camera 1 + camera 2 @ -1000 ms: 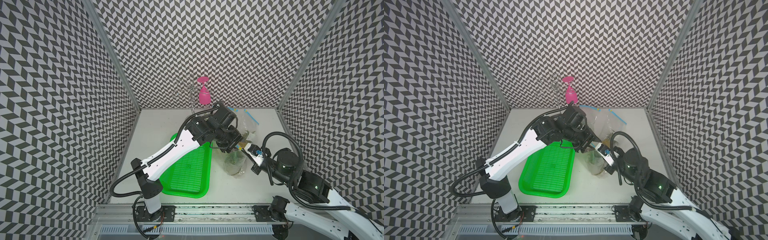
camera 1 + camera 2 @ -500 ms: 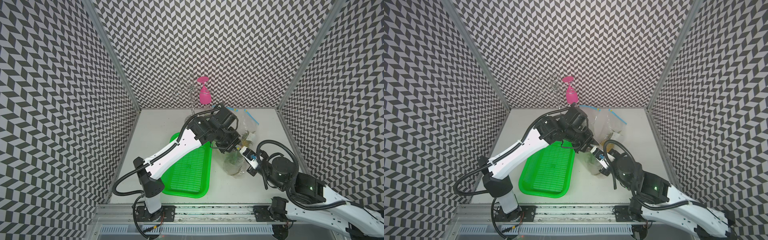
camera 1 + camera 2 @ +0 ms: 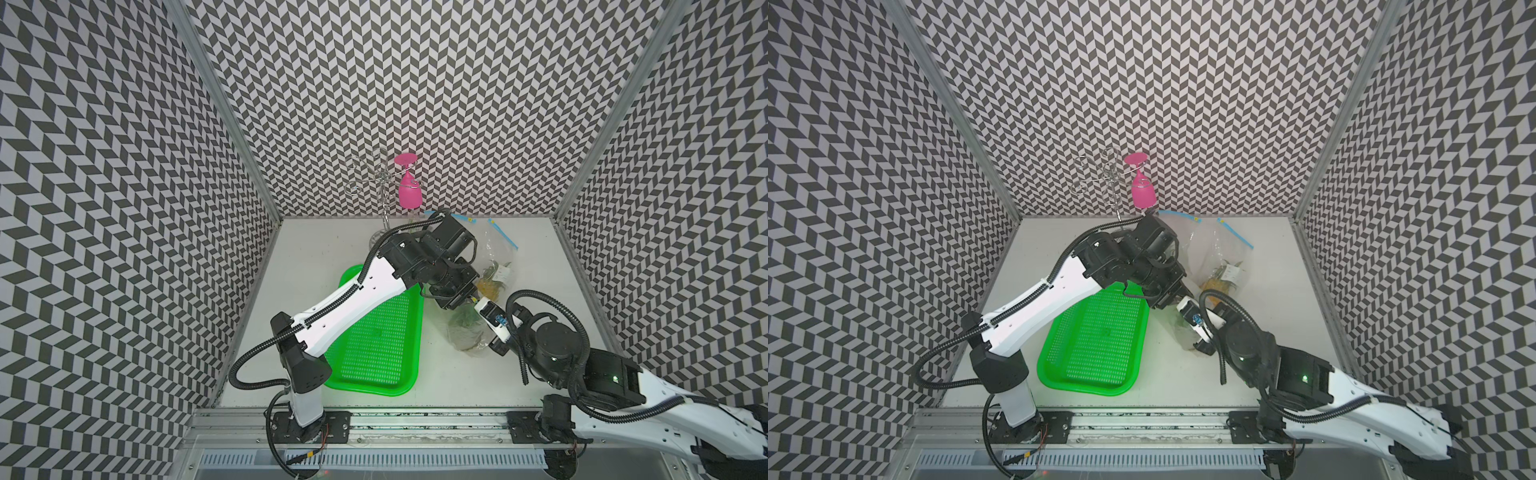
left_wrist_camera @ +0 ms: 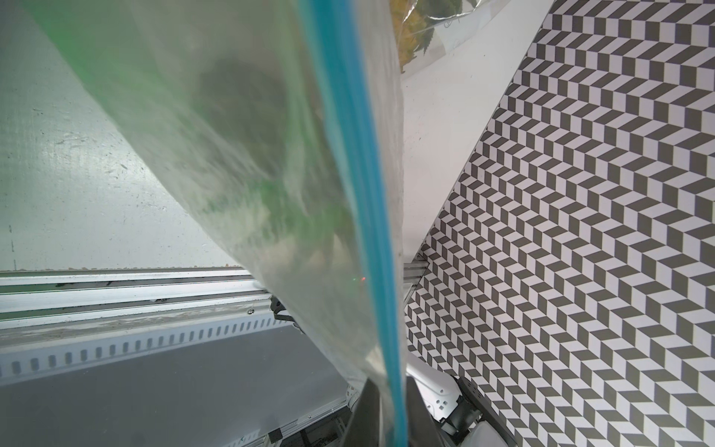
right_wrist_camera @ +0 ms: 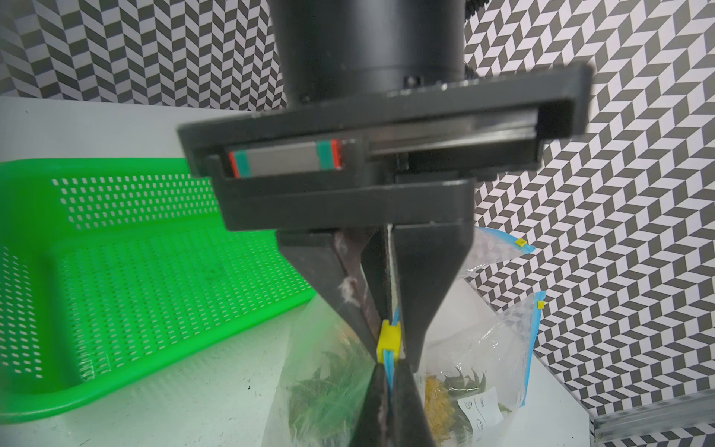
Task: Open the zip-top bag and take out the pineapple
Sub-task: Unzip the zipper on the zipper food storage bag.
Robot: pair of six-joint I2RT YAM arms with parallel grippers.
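A clear zip-top bag (image 3: 467,336) with a blue zip strip (image 4: 348,154) stands right of the green tray. The pineapple shows through it as green leaves (image 5: 325,391). Both grippers meet at the bag's top edge. My left gripper (image 3: 467,296) (image 4: 389,381) comes from the back, its jaws shut on the zip strip at the yellow slider (image 5: 388,340). From the front, my right gripper (image 3: 478,303) (image 5: 390,367) is shut on the same strip just below the slider. The pineapple's body is blurred behind the plastic.
Another clear bag (image 3: 496,266) holding a yellow pineapple and a white label lies just behind. The green mesh tray (image 3: 374,353) is to the left under my left arm. A wire rack (image 3: 374,174) with a pink glass (image 3: 409,191) stands at the back wall.
The left gripper's jaws have closed onto the zip edge. The right arm has swung toward the front, its gripper still on the bag.
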